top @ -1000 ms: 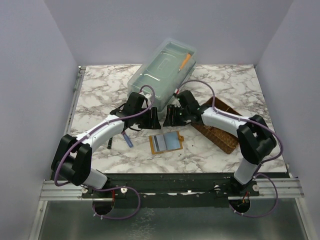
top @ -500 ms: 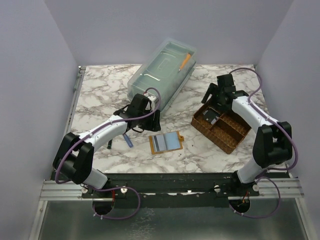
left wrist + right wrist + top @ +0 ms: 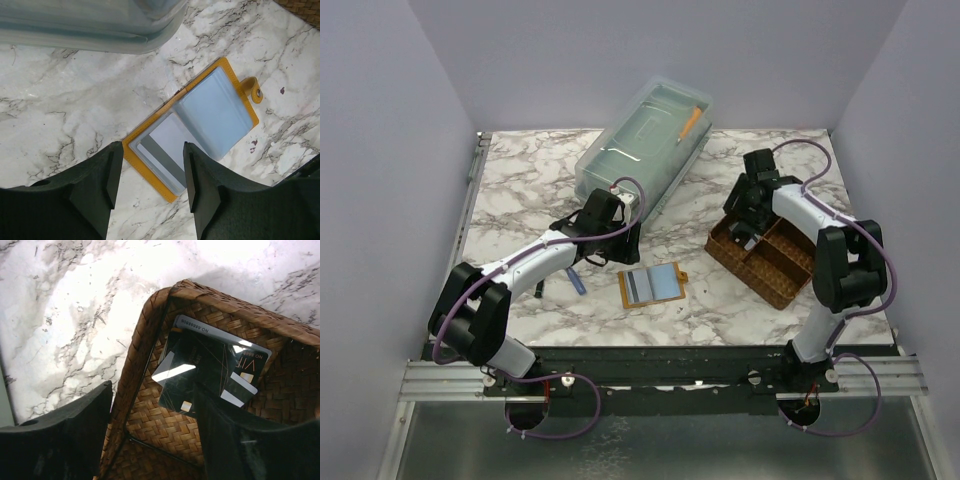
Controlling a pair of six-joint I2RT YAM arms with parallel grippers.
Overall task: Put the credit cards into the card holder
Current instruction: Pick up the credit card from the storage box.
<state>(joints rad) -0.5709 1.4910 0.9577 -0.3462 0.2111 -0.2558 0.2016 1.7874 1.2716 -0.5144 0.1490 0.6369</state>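
**Top external.** Marble-patterned table, white with grey veining. The card holder lies open and flat near the middle of the near edge, with an orange-tan rim and grey and light-blue panels facing up. The left gripper sits just to its far-left, apart from it. A clear plastic lidded box with rounded corners stands at the middle of the far edge, and an orange stick-like thing lies on its lid. A brown woven tray, rectangular and divided, lies toward the right edge. The right gripper hangs over its far-left compartment.

**Left wrist.** Two dark, blunt fingers stand apart with nothing between them. A corner of the holder shows in the gap, on the table below. One half carries a slotted card, thin and flat, white with a grey stripe across it. The other half is a smooth light-blue panel. A small rounded snap tab juts from the holder's edge. The box's translucent wall fills the top of the view.

**Right wrist.** Fingers are spread and pinch nothing, and the tray's corner wall shows between them. In that corner compartment the credit cards lie overlapped on the coarse weave. Dark glossy faces on top catch glare, and a pale card beneath has a printed number along its edge. I cannot tell how many there are.
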